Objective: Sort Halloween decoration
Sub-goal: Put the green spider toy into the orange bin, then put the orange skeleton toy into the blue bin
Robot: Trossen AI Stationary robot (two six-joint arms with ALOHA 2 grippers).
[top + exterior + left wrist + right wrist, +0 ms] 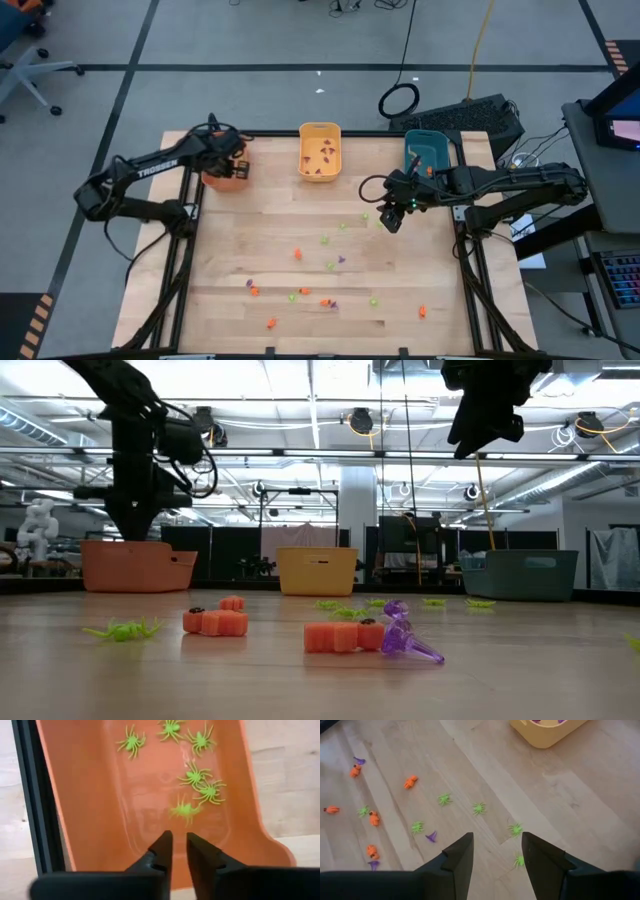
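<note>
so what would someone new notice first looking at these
Probably the bright trinkets strewn over the wooden table, orange, green and purple, against three bins along its far edge. The left gripper hangs over the orange bin, which holds only green spiders, its jaws slightly apart with nothing between them. The right gripper hovers open above loose spiders near the yellow bin.

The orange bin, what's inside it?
The orange bin holds six light green spiders on its floor. The left gripper, hovering above with nothing between its slightly parted fingers, hides the nearest strip of floor.
</note>
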